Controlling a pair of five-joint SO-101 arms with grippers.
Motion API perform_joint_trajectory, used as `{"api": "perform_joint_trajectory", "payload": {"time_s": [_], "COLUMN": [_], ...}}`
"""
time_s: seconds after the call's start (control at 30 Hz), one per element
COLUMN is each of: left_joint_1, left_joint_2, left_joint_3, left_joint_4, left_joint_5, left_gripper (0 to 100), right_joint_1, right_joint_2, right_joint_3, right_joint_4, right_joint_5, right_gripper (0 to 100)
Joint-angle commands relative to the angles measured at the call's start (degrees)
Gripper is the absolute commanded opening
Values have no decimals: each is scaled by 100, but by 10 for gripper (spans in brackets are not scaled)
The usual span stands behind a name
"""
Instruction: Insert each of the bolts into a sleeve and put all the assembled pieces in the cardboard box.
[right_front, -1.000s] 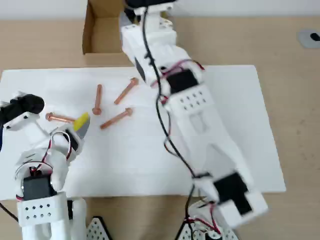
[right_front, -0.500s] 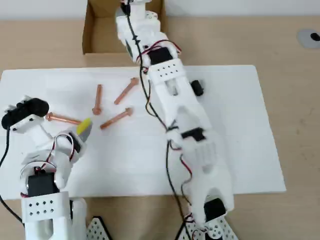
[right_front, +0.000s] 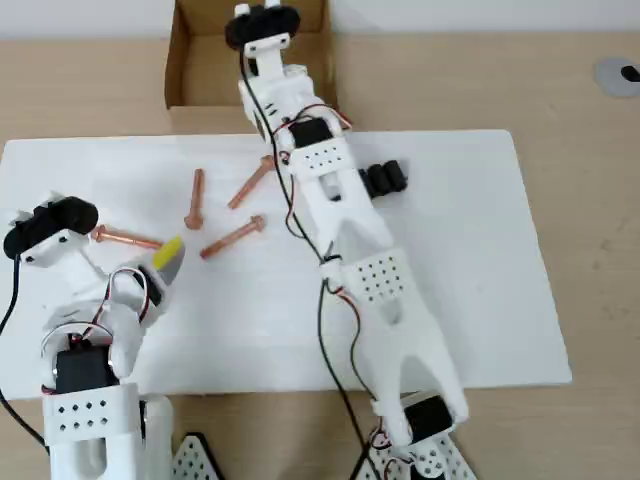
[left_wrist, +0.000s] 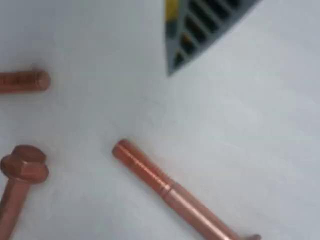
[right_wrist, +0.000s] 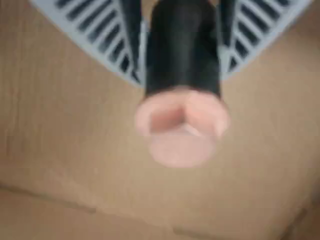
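1. Assembled piece (right_wrist: 182, 75): a black sleeve with a copper bolt through it, the bolt's head sticking out at the lower end. It was clamped between the two fingers of the right gripper (right_wrist: 182, 55), which pressed on the sleeve from both sides. It hung head-down, clear of the brown floor beneath. The hold looked meant for a straight drop.

2. Cardboard box (right_front: 185, 70): directly under the right gripper, open side up. The arm was stretched out over its near wall. Judged step: release of the piece into the box.

3. Loose sleeves (right_front: 385, 178): black, seemingly two touching each other. They lay back along the right arm, just beside it and well behind its gripper, probably kept within reach for the next pairing.

4. Loose bolts: four, copper, scattered flat and pointing different ways. One (right_front: 232, 238) lay just ahead of the left gripper (right_front: 165, 258) and one (right_front: 118, 237) just to its side. Two more (right_front: 195, 198) (right_front: 252, 183) lay farther out, towards the right arm. None wore a sleeve, so most of the task appeared to remain.

5. Left gripper: low over the bolts with nothing in it. Whether it was parted or closed could not be told.

6. White sheet (right_front: 480, 260): the work surface under the bolts, the sleeves and both arms.

7. Table (right_front: 590, 200): light wood, carrying the sheet and the box beyond its far edge. A small grey fitting (right_front: 618, 75) sat at the far corner, well apart from both grippers.
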Motion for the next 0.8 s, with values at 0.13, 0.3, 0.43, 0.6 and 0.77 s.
{"api": "perform_joint_trajectory", "payload": {"time_s": [0.13, 0.3, 0.43, 0.6, 0.77], "left_joint_1": [-79, -79, -79, -79, -79], "left_joint_2": [-4, -4, 13, 31, 31], "left_joint_3": [-44, -44, -44, -44, -44], "left_joint_4": [-70, -70, -62, -62, 0], "left_joint_5": [-9, -9, -9, -9, -9], "left_gripper": [318, 318, 318, 318, 318], "right_joint_1": [180, 277, 435, 769, 945], "right_joint_2": [154, 154, 136, 136, 127], "right_joint_3": [-602, -593, -602, -602, -611], "right_joint_4": [0, 229, 580, 615, 826], "right_joint_5": [105, 114, 114, 123, 360], "right_gripper": [12, 13, 13, 13, 13]}}
